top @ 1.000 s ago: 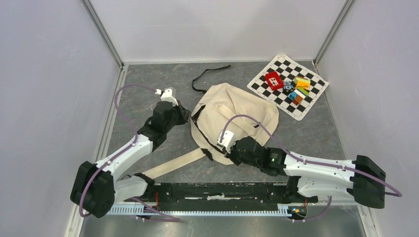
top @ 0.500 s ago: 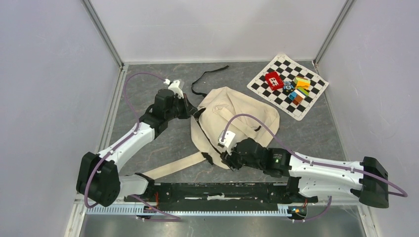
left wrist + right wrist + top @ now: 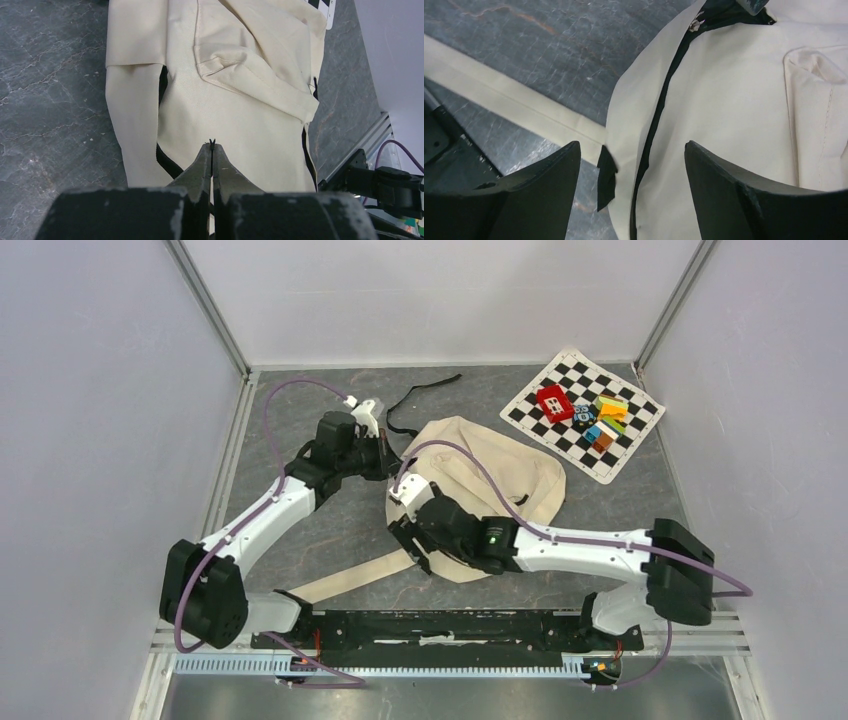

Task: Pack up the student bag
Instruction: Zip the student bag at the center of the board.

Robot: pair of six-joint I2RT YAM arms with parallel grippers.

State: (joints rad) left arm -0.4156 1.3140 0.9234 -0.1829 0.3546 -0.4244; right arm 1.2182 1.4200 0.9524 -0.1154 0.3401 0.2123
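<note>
The student bag (image 3: 500,470) lies flat on the grey table, a cream canvas backpack with a black zipper line (image 3: 659,115). My left gripper (image 3: 388,462) is at the bag's upper left edge. It is shut, with a thin black zipper pull (image 3: 212,142) pinched at its tips over the canvas (image 3: 240,110). My right gripper (image 3: 405,530) hovers over the bag's lower left edge, where the wrist view shows it open (image 3: 631,147) with nothing between its fingers. Below it are the zipper and a black strap end (image 3: 606,177).
A cream shoulder strap (image 3: 345,578) runs from the bag toward the near left. A loose black strap (image 3: 420,392) lies behind the bag. A checkered mat (image 3: 540,405) at the back right carries a red block (image 3: 554,402) and several coloured blocks (image 3: 598,418). Walls enclose the table.
My right gripper has opened, let go of the bag and moved left along its lower edge. My left gripper, still shut, has travelled right and away to the bag's upper left edge.
</note>
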